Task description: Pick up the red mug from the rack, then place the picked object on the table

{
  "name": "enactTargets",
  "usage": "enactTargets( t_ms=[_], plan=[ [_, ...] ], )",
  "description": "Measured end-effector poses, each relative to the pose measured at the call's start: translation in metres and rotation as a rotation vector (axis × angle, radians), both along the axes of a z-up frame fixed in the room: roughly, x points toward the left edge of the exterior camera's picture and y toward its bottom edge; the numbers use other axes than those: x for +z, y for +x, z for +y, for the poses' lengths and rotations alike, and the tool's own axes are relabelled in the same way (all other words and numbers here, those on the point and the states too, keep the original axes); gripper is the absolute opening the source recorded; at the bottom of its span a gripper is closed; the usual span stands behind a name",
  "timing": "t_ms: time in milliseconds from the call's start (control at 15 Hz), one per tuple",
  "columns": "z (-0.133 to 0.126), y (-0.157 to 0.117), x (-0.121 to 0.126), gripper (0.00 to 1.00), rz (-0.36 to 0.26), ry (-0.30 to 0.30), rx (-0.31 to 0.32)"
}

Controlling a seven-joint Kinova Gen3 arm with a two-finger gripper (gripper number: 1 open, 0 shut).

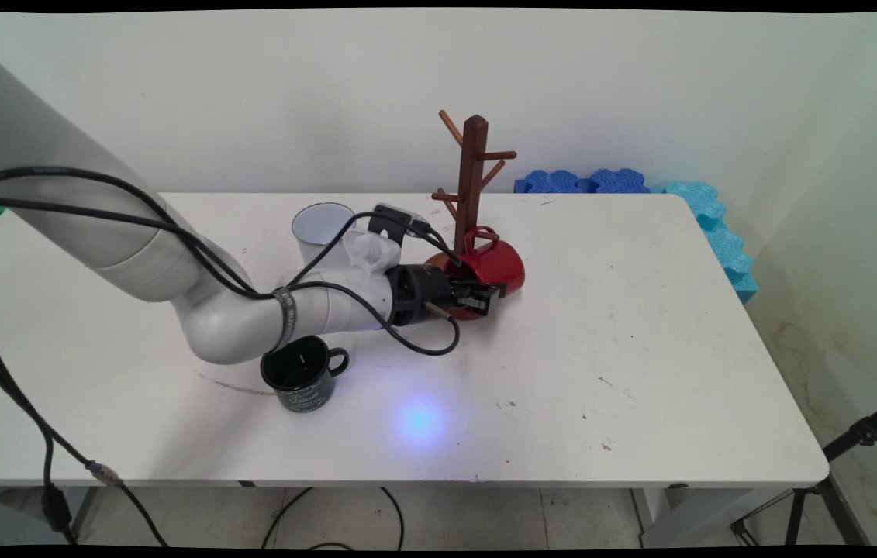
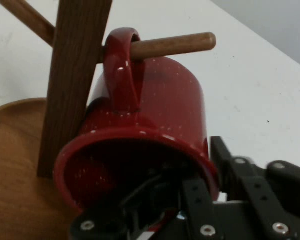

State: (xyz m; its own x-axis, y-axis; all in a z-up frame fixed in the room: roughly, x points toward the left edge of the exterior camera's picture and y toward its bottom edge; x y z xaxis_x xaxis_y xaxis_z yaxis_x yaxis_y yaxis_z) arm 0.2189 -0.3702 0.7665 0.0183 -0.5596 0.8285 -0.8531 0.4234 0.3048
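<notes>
the black two-finger gripper [image 1: 485,296] pinches the rim of the shiny red metal mug [image 2: 155,135], one finger inside and one outside. the mug's handle hangs on a low peg of the brown wooden mug tree [image 1: 471,182], near the table's middle. a sideways pull could tip the tree; the mug might slip off

White table [image 1: 640,349] carries a wooden mug tree [image 1: 472,186]; a white cup [image 1: 320,230] is set left of it, a dark green mug [image 1: 303,374] front-left.
</notes>
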Motion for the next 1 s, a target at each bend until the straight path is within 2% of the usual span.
enactTargets(
  t_ms=[400, 1000],
  plan=[
    [0.001, 0.000, 0.003, 0.00, 0.000, -0.008, -0.011],
    [0.019, 0.001, 0.028, 0.00, 0.028, -0.032, -0.063]
  ],
)
